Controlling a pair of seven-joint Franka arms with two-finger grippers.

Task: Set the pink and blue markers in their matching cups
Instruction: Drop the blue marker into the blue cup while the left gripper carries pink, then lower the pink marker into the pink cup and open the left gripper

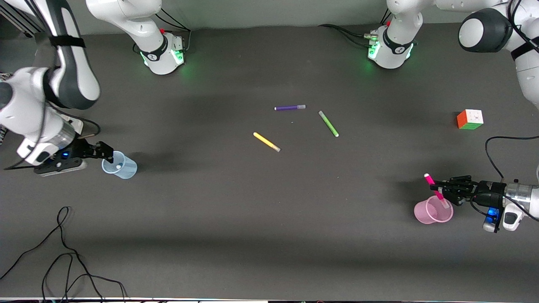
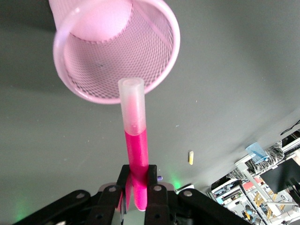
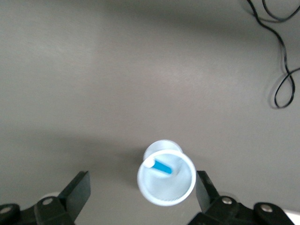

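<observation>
Blue marker (image 3: 162, 166): done, you see it inside the blue cup (image 1: 120, 165).
Right gripper (image 1: 110, 156): spread wide, over that cup.
Pink marker (image 1: 433, 186): pinched by your left gripper (image 1: 441, 187), cap over the pink cup (image 1: 433, 210).
Left: lower and release it.

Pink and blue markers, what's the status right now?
Left gripper shut on pink marker, tip over pink cup. Right gripper open; blue marker in blue cup. Nothing in the way.
</observation>
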